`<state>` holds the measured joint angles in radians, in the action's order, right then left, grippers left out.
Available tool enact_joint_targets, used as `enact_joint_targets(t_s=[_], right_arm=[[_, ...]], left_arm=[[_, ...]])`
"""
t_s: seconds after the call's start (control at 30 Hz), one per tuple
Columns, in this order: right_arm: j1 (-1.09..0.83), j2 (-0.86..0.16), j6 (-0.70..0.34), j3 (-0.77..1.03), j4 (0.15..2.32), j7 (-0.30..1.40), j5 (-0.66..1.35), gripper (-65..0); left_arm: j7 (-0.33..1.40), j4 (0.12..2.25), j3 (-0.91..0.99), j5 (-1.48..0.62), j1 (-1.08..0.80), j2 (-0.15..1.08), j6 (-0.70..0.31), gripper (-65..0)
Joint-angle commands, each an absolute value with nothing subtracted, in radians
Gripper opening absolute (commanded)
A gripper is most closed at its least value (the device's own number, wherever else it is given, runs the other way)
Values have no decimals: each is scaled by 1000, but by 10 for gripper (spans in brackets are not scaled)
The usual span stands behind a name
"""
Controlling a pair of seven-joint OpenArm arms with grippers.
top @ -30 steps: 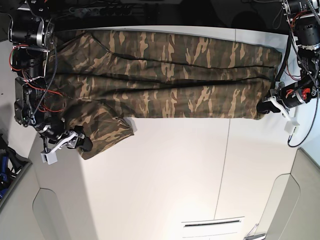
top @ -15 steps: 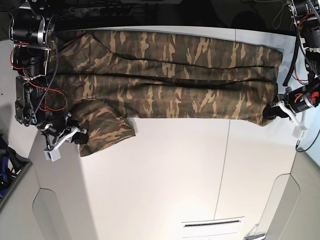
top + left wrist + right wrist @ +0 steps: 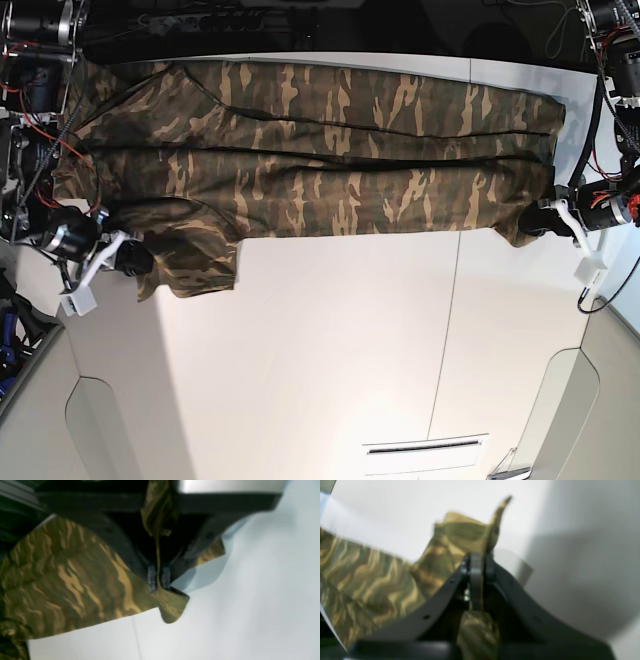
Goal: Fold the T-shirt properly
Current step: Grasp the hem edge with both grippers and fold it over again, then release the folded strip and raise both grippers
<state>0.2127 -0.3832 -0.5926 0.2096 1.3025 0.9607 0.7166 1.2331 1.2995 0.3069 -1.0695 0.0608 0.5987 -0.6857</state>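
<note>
The soft camouflage T-shirt (image 3: 320, 150) lies stretched in a long folded band across the far side of the smooth white worktop (image 3: 330, 350). The left gripper (image 3: 158, 578) pinches its right corner; the right gripper (image 3: 476, 565) pinches the rumpled left sleeve edge.

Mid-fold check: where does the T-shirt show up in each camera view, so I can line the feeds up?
Base: the T-shirt stretches across the upper table, pinched at both ends.
Left wrist: left half, with a corner between the left gripper fingers.
Right wrist: left and centre, clamped in the right gripper.
Shared landmark: the white table.
</note>
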Motion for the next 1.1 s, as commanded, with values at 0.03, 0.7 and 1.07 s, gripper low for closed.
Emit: enact_joint_targets(t_s=[0.03, 0.7, 1.07], right_arm=[[184, -422, -599, 254, 1380, 961, 772, -650], [-249, -451, -630, 559, 1687, 1130, 1066, -650], [-395, -389, -628, 570, 1696, 1118, 986, -650]], left_arm=[[1262, 1328, 313, -1127, 76, 621, -698, -650], [1278, 1526, 315, -1205, -172, 740, -698, -650], [1267, 1524, 315, -1185, -192, 739, -698, -650]])
